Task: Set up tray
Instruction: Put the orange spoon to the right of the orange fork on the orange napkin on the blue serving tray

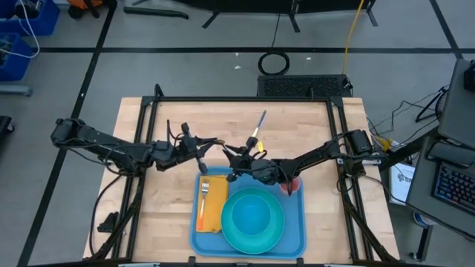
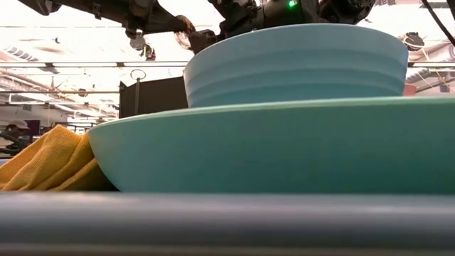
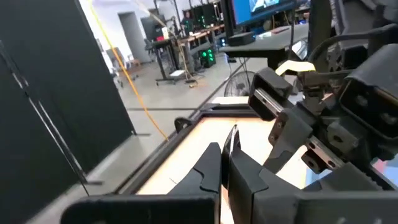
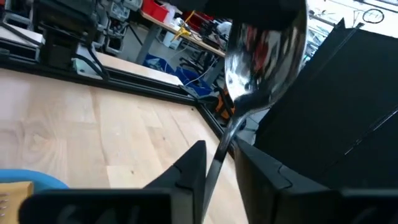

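- Tray, large flat blue plastic rectangle w/ raised rim (image 1: 294, 239): near edge of wooden counter (image 1: 312, 133); prob. stiff, light, slick; grab at rim.
- Left tool (image 3: 225, 163): fingers together, empty, above tray's far edge.
- Right tool (image 4: 219, 163): opening around shiny metal spoon (image 4: 264, 53).
- Low view: round turquoise plate (image 2: 284, 146) hides most.

floor (image 1: 185, 33): grey, dark lines | black panel (image 3: 43, 93) | desks (image 3: 180, 46)

Left tool (image 1: 199, 152) closed, right tool (image 1: 231, 156) close by, arms angled inward
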